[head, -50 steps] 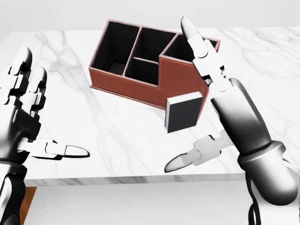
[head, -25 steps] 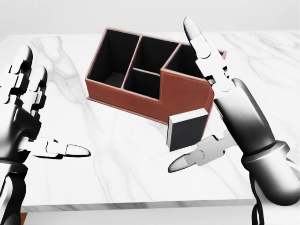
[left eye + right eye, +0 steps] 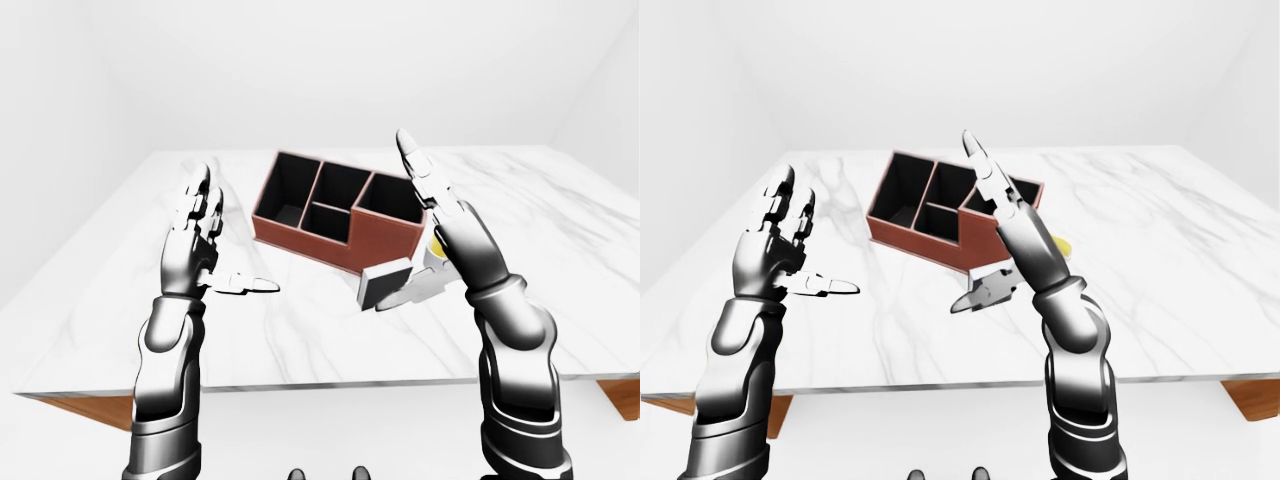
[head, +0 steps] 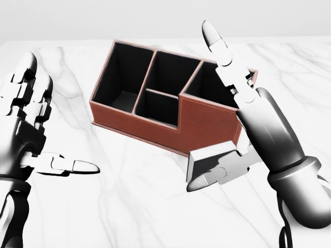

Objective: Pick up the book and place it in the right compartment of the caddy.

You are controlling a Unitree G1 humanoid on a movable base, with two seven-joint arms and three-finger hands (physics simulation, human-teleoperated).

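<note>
While we are spreading our right hand (image 4: pixel 227 124) beside the dark grey rectangular book (image 4: pixel 209 160), unclamped, it is leaning against the brown leather caddy (image 4: pixel 155 88) on the white marble table (image 4: pixel 129 196); our left hand (image 4: pixel 31 124) is hovering apart, fingers spread.

1. Head view: looks steeply down from the robot's head, close over the marble worktop (image 4: pixel 129 206); the caddy (image 4: pixel 155 124) fills its upper half, both forearms cropped at the edges.
2. Left-eye view: set farther off and flatter; takes in the whole worktop (image 3: pixel 560 230), white walls, both hands and forearms.
3. Right-eye view: nearly the same picture, offset sideways; all three share the caddy and both raised hands.
</note>
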